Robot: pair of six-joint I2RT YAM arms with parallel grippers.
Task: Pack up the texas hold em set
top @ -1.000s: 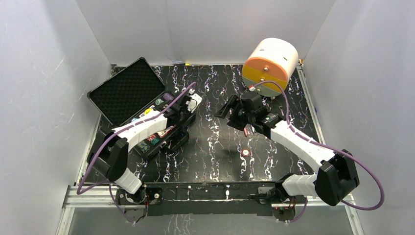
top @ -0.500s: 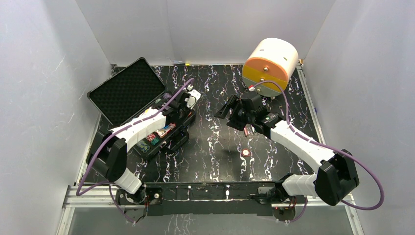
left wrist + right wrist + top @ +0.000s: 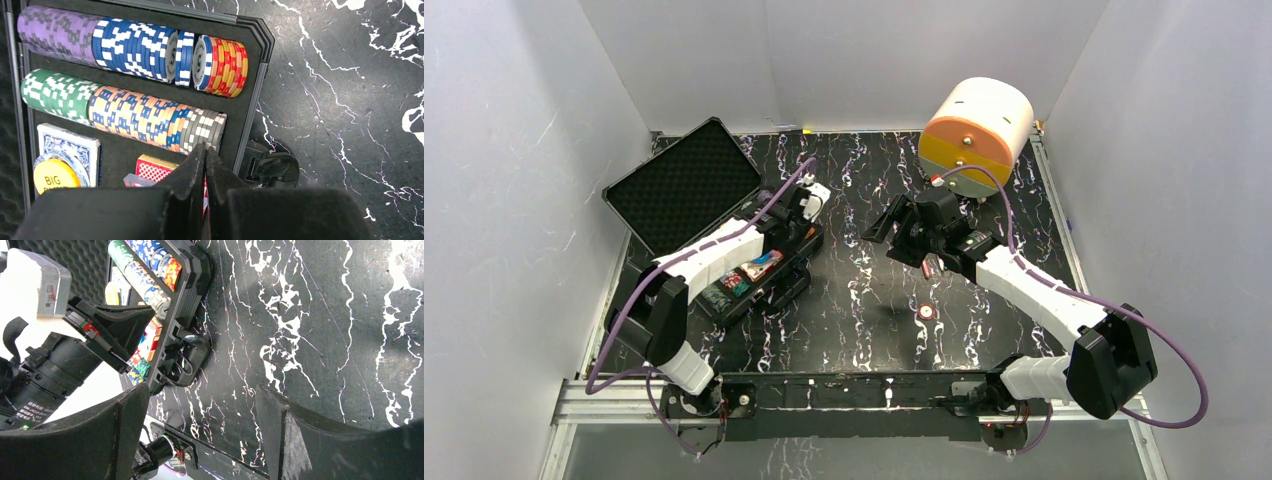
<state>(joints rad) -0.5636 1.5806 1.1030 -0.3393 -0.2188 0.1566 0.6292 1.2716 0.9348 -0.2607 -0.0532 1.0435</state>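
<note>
The black case stands open at the left, its foam lid (image 3: 684, 185) raised and its tray (image 3: 759, 272) below my left arm. In the left wrist view the tray (image 3: 247, 112) holds rows of purple, blue, green, orange and grey chips (image 3: 135, 112), a red-backed deck (image 3: 152, 167), a blue-backed deck (image 3: 67, 145) and a yellow button (image 3: 54, 176). My left gripper (image 3: 205, 150) (image 3: 799, 220) is shut and hovers over the tray's right edge near the grey chips. My right gripper (image 3: 200, 435) (image 3: 886, 230) is open and empty above bare table. One round chip (image 3: 925, 312) lies loose on the table.
A big orange-and-white cylinder (image 3: 977, 135) stands at the back right. The case's handle (image 3: 270, 167) juts from the tray's right side. A thin red thing (image 3: 927, 266) shows under my right wrist. White walls close in the table on three sides.
My left gripper has barely moved over the case. The right arm and the loose chip have not moved.
</note>
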